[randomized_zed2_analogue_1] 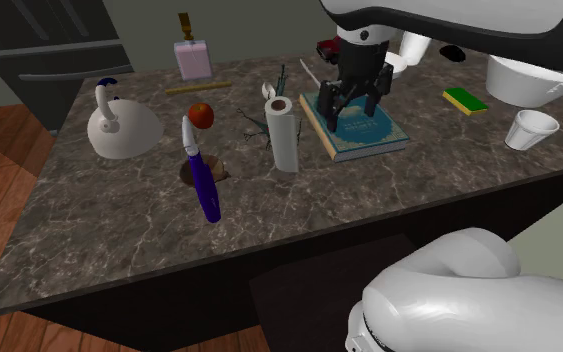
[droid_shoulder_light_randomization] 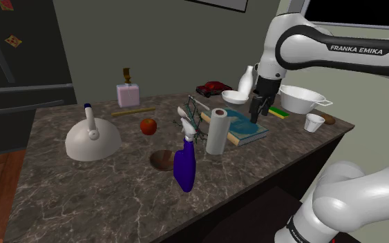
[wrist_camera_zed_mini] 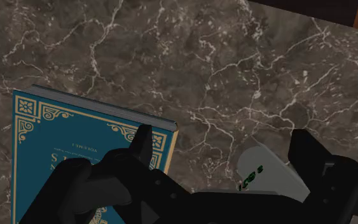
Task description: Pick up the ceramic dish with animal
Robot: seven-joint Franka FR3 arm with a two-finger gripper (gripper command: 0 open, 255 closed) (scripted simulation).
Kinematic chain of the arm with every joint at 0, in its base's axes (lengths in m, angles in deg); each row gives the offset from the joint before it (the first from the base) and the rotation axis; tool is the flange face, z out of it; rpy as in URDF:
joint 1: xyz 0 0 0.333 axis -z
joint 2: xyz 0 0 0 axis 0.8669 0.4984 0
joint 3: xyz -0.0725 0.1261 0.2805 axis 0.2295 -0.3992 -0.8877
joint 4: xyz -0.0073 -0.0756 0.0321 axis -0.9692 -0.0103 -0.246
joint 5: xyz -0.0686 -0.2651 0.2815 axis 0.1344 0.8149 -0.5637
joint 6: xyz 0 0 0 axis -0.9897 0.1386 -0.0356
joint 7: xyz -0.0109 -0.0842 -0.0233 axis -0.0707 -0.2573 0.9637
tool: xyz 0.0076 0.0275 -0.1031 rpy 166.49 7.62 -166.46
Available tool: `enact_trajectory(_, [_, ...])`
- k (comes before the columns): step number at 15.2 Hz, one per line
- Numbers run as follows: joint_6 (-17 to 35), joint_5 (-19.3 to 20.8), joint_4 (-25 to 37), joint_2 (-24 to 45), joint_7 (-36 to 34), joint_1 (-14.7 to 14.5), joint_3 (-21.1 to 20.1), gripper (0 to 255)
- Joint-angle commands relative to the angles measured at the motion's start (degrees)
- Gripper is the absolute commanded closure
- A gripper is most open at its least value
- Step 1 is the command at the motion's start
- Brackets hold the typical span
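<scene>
A white bowl (droid_shoulder_light_randomization: 234, 96) with an upright white bottle behind it stands at the back of the dark marble counter (droid_shoulder_light_randomization: 117, 186), next to a red toy car (droid_shoulder_light_randomization: 214, 88). In the second exterior view the bowl (randomized_zed2_analogue_1: 410, 55) shows partly behind the arm. My black gripper (droid_shoulder_light_randomization: 258, 112) hangs open just in front of the bowl, over a teal book (droid_shoulder_light_randomization: 245, 131). From the second exterior view, the gripper (randomized_zed2_analogue_1: 353, 108) has its fingers spread above the book (randomized_zed2_analogue_1: 364, 135). In the wrist view the gripper (wrist_camera_zed_mini: 224, 137) holds nothing and looks down at the book's corner (wrist_camera_zed_mini: 75, 140) and bare marble.
A paper towel roll (droid_shoulder_light_randomization: 217, 131), a blue spray bottle (droid_shoulder_light_randomization: 184, 163) and a wire rack (droid_shoulder_light_randomization: 193, 114) stand to the shoulder view's left of the book. To its right are a white bowl (droid_shoulder_light_randomization: 300, 99), a cup (droid_shoulder_light_randomization: 314, 123) and a green sponge (droid_shoulder_light_randomization: 278, 111). Further left sits a white kettle (droid_shoulder_light_randomization: 92, 138).
</scene>
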Motion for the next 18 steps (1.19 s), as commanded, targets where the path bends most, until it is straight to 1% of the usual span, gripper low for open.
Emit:
enact_trajectory(1, [0.0,0.0,0.0,0.0,0.0,0.0,0.0,0])
enact_trajectory(6, [8.5,-5.9,-5.2,0.8,-6.0,-1.9,-2.9,0])
enact_trajectory(10, [16.1,-10.5,-8.2,2.8,-10.4,-3.8,-5.4,0])
enact_trajectory(14, [24.2,-15.0,-9.8,6.3,-14.4,-5.7,-8.1,0])
enact_trajectory(18, [32.5,-19.1,-10.1,11.1,-17.9,-7.7,-10.9,0])
